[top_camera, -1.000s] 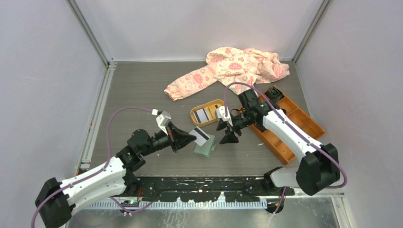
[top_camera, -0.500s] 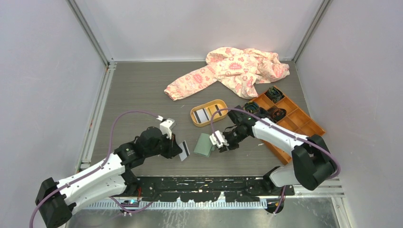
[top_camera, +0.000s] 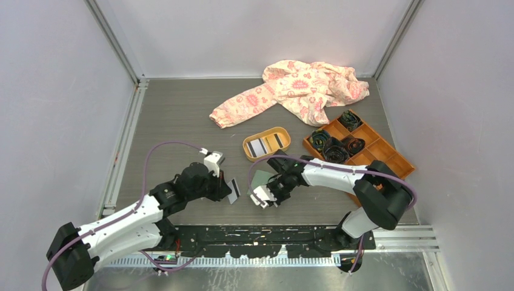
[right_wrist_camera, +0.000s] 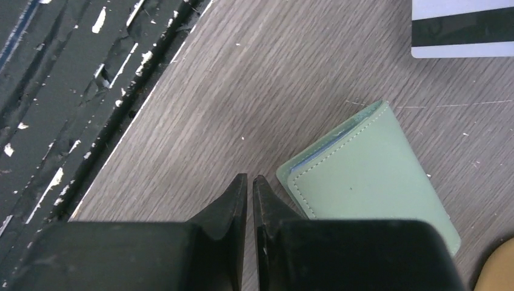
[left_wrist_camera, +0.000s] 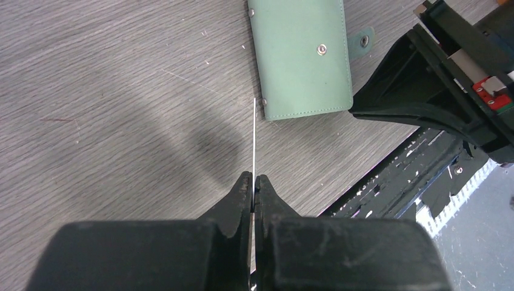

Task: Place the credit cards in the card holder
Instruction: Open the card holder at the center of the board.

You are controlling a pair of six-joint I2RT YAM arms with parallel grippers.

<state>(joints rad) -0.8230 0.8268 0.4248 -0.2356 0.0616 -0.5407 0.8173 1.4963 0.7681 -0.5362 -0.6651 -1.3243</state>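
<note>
Right gripper (right_wrist_camera: 249,179) shifted near and left since earlier frame, jaws drawn almost together, empty, tips just beside corner of card holder (right_wrist_camera: 370,170), which lay closed on table (top_camera: 182,121). Left gripper (left_wrist_camera: 253,176) pinched credit card (left_wrist_camera: 253,133) on edge, just left of card holder.

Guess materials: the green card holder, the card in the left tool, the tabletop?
Card holder: matte leather or faux leather, with a stitched edge and a metal snap. Card: likely plastic; razor thin edge-on and unbent. Tabletop: grey wood-grain surface, probably laminate, lightly scratched.
</note>
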